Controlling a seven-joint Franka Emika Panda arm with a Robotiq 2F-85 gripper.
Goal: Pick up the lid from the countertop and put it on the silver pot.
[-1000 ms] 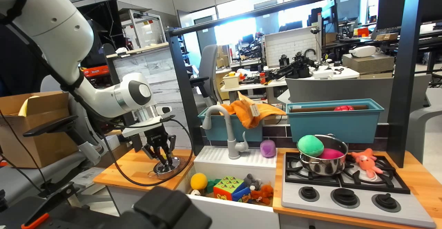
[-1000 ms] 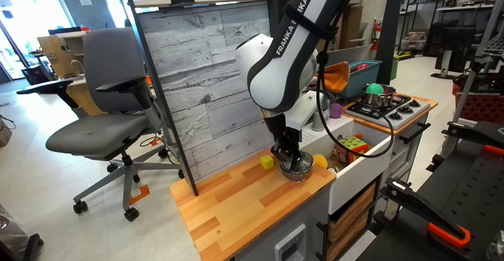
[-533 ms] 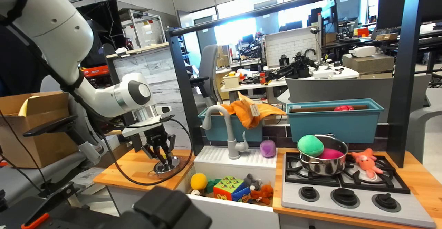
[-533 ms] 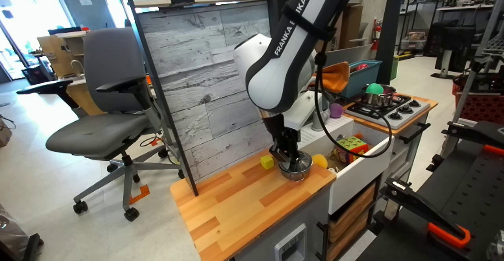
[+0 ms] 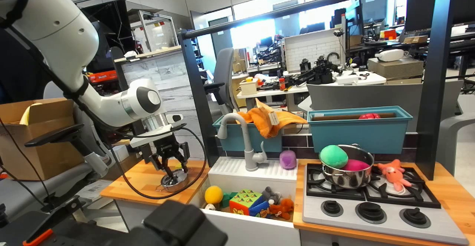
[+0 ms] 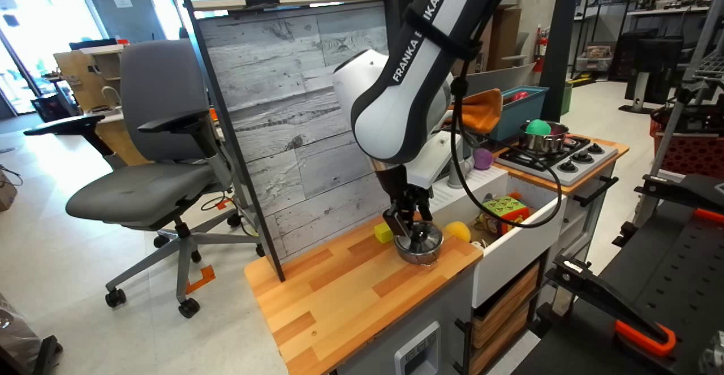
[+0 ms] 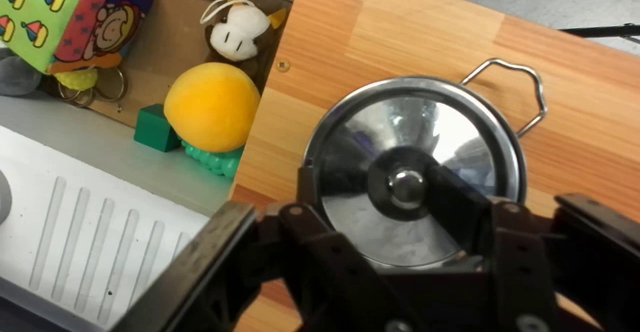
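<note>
The lid [image 7: 406, 189] is a shiny metal disc with a dark centre and a round knob. It lies flat on the silver pot [image 6: 416, 257], which stands on the wooden countertop [image 6: 339, 307]. The pot shows in both exterior views [image 5: 176, 187]; in the wrist view the lid hides most of it, and a wire handle [image 7: 541, 96] sticks out. My gripper [image 7: 375, 177] is open just above the lid, also in both exterior views [image 5: 179, 173] [image 6: 416, 229]. Its fingers are apart on either side of the knob. One is close to the knob; I cannot tell whether they touch.
A yellow cube [image 6: 383, 232] lies near the back panel. The sink basin beside the countertop holds a yellow ball [image 5: 214, 194] and other toys. A grey faucet [image 5: 245, 138] stands behind it. A larger pot [image 5: 349, 178] with a green ball sits on the hob.
The fingers, close together on the lid's knob before, have spread apart. The lid stays on the pot. The pot has shifted slightly, to the left in both exterior views.
</note>
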